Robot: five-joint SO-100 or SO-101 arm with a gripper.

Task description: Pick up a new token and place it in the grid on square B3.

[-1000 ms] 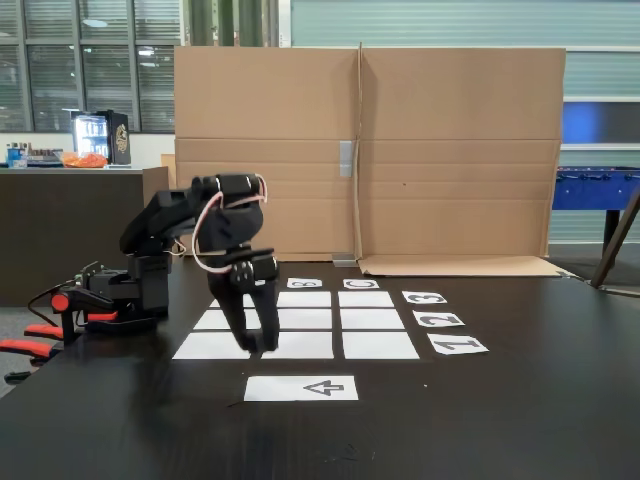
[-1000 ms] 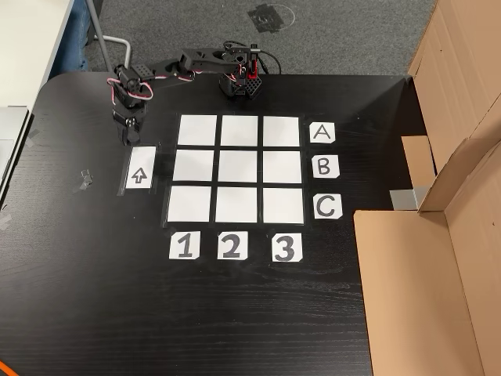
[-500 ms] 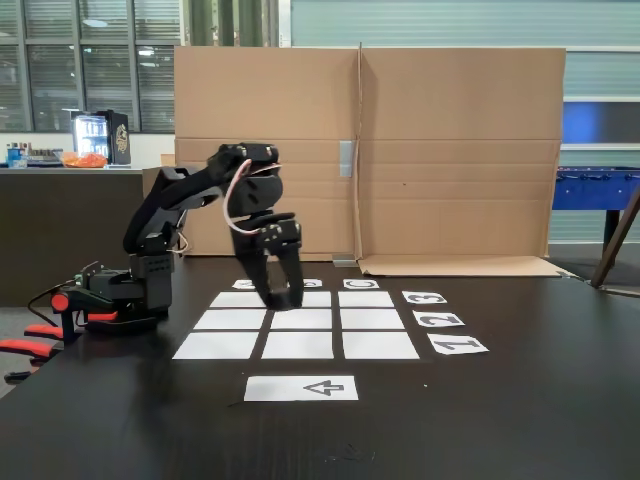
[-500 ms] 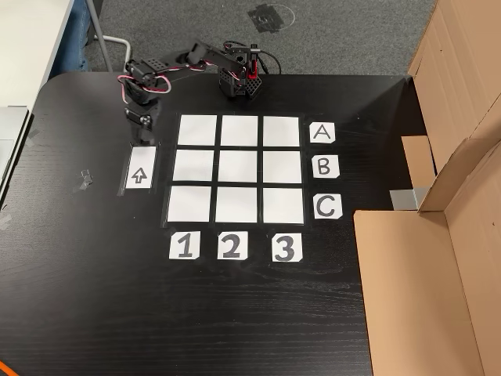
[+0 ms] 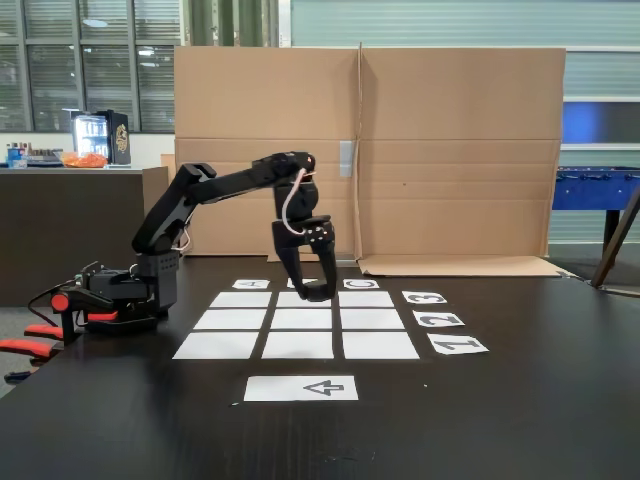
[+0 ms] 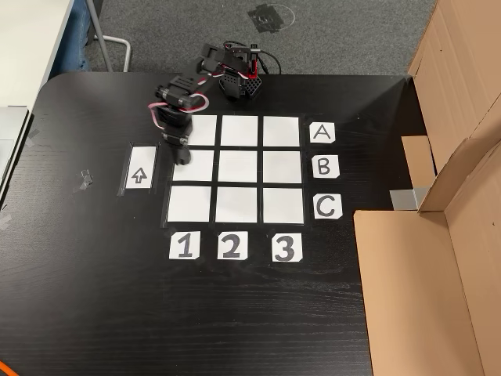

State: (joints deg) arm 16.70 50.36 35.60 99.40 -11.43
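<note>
Gripper [image 6: 182, 157] over the grid's [image 6: 235, 168] left column – seemingly raised

Cardboard screen [image 5: 365, 150] behind black table [image 5: 520, 410]; grey carpet [image 6: 344, 35]

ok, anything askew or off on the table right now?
Mostly tidy: the grid of white paper rectangles sits square. One oddity: a small pale scrap lies on the black table, left of the white arrow sheet in the downward-looking fixed view.

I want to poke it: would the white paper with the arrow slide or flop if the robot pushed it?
The arrow sheet looks thin and flat, so it would probably bend rather than stay stiff. It seems light, but clear strips around it suggest tape, so it may not slide.
</note>
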